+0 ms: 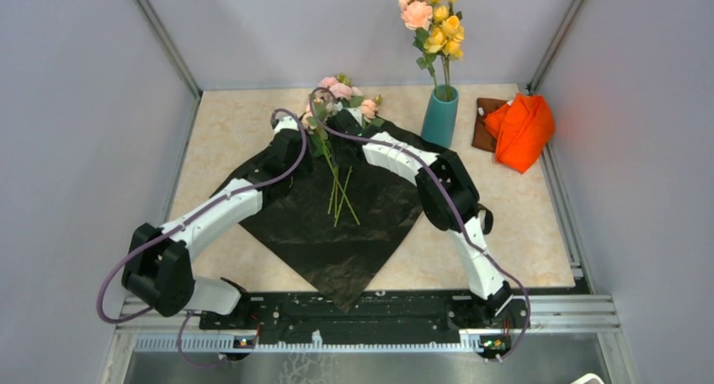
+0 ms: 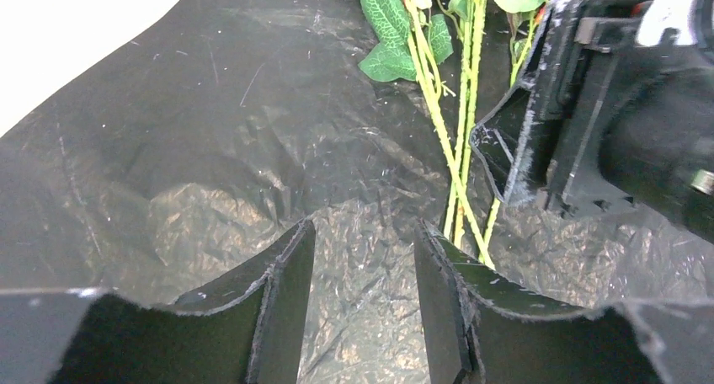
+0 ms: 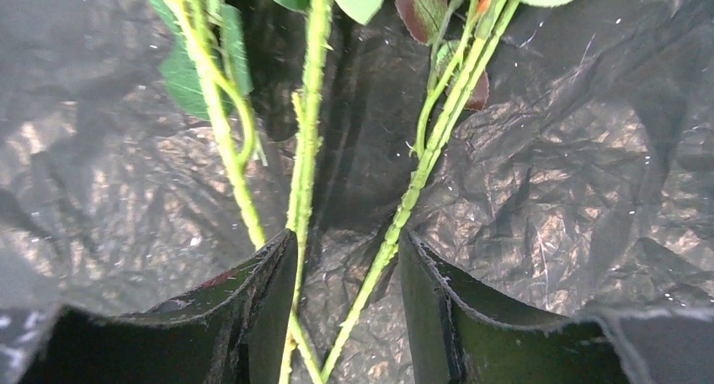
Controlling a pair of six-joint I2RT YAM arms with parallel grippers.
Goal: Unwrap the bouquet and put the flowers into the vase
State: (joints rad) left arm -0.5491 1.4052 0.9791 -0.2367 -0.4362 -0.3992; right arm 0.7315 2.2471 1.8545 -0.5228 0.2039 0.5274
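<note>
Top view: a glossy black wrapping sheet [image 1: 337, 232] lies spread open as a diamond on the table. The flowers [image 1: 339, 93], pink blossoms on thin green stems [image 1: 339, 194], lie loose on it, heads at the sheet's far corner and stem ends near its middle. The left arm [image 1: 227, 207] and right arm [image 1: 438, 186] reach in over the sheet from either side of them. The teal vase [image 1: 439, 116] stands upright off the sheet, beyond its right corner, holding tall peach and yellow blooms [image 1: 434, 22]. An orange cloth [image 1: 522, 130] lies farther right.

Left wrist view: the left gripper [image 2: 364, 228] hangs over the sheet, jaws apart and empty, the stems just beside its right finger.

Right wrist view: the right gripper [image 3: 347, 239] is spread wide, with stems running through the gap, ungripped.
</note>
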